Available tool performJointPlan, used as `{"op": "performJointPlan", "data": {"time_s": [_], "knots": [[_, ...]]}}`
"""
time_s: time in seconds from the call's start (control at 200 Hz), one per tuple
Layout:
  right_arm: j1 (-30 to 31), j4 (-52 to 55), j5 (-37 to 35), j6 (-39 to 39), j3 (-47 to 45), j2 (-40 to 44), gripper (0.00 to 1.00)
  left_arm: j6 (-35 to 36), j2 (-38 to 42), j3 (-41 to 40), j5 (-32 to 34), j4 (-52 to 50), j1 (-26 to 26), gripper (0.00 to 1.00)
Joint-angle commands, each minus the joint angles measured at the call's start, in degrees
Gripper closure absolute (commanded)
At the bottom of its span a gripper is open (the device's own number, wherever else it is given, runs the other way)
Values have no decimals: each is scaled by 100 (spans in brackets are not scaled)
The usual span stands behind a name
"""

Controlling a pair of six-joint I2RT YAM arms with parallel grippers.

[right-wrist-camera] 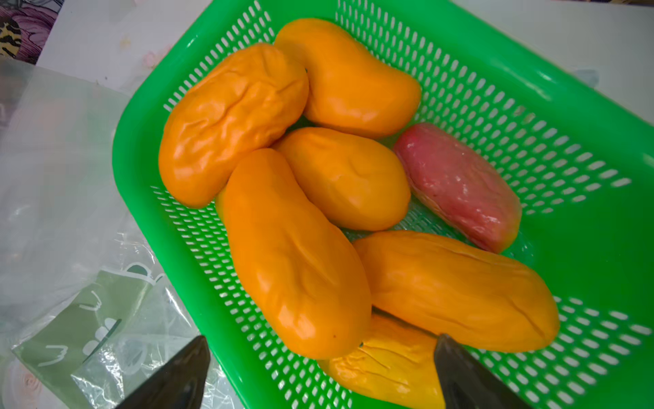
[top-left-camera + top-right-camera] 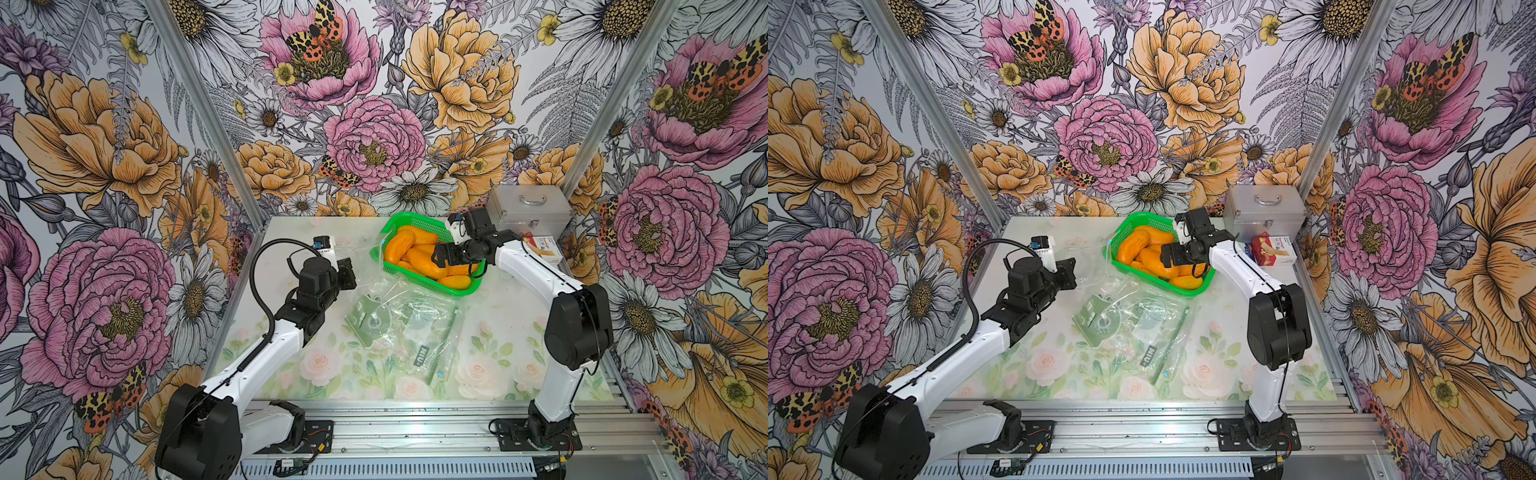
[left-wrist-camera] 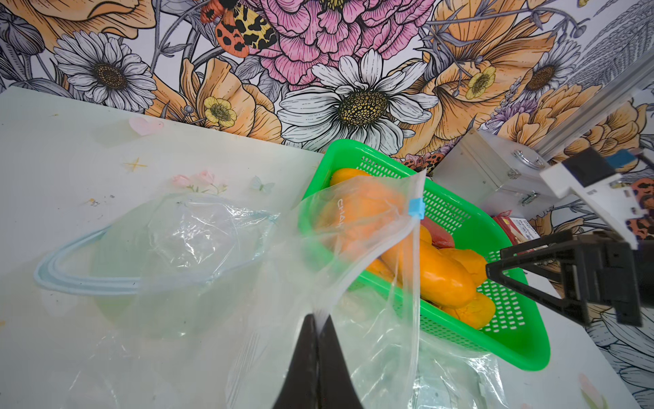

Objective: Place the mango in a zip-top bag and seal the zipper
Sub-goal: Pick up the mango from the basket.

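Several orange mangoes (image 1: 293,255) lie in a green perforated basket (image 1: 584,117), seen in both top views (image 2: 400,247) (image 2: 1133,247). My right gripper (image 1: 322,340) hovers over the basket's near corner, open wide with nothing between its fingers (image 2: 438,257). My left gripper (image 3: 320,320) is shut on a fold of a clear zip-top bag (image 3: 354,248). The bag has a blue slider (image 3: 416,209), and it stands lifted against the basket's left side (image 2: 365,253). No mango is inside the bag.
A pink-red fruit (image 1: 456,184) shares the basket. A pile of clear bags with green cards (image 2: 399,328) covers the table's middle. More clear plastic with a pale blue rim (image 3: 170,255) lies beyond the left gripper. A silver case (image 2: 528,210) and a small box (image 2: 544,247) stand back right.
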State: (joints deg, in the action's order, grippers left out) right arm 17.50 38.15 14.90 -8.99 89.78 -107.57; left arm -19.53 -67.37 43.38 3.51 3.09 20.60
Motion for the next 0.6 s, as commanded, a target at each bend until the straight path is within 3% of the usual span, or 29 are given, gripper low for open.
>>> {"op": "performJointPlan", "data": {"time_s": [0.0, 0.35, 0.595], "knots": [[-95, 108, 775, 472, 213, -298, 1, 68, -36, 82, -166, 126, -21, 100], [-177, 206, 1466, 679, 832, -1236, 16, 6, -128, 140, -289, 122, -39, 100], [-186, 206, 1630, 673, 1079, -1561, 20, -35, -179, 165, -280, 122, -48, 100]]}}
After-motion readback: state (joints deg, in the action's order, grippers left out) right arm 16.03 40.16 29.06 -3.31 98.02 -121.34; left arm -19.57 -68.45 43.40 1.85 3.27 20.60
